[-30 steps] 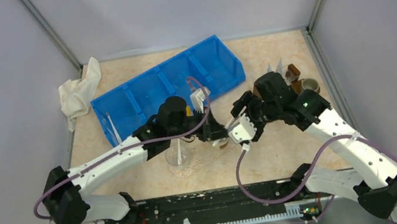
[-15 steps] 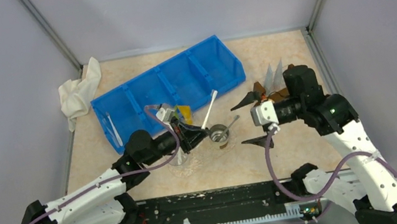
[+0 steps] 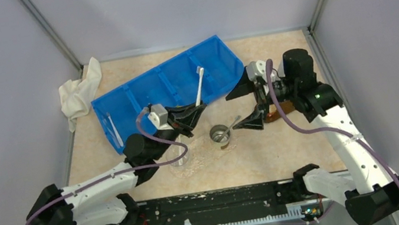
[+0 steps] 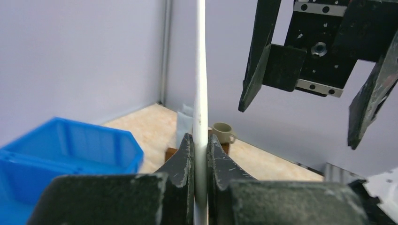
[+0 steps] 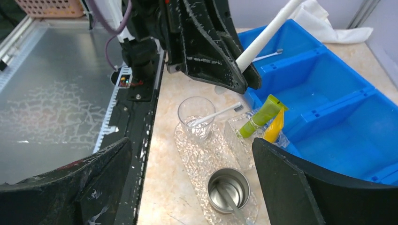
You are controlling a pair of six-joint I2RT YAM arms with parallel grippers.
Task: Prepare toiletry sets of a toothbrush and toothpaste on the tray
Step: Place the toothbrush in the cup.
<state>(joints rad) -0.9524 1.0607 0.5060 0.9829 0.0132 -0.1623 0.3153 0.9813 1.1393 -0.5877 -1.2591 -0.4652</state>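
Pinching the toothbrush (image 3: 199, 85) low on its handle, the left gripper (image 3: 199, 107) carries a seemingly light, stiff, slick stick; the right gripper (image 3: 243, 110) gapes wide.

My left end effector (image 3: 199, 107) pinches a toothbrush (image 3: 199, 87) that slants up over the near wall of the blue bin (image 3: 123, 100). It stands just ahead of the right end effector (image 3: 234, 113), whose fingers are spread wide, so the gap between the two is tight. Beneath them the steel cup (image 3: 220, 134) and the glass (image 3: 178, 154) stand on the tray (image 3: 195, 162) and block a low pass. I see open room on the surface (image 3: 286, 147) near right. The cloth (image 3: 80, 93) fills the far left corner.
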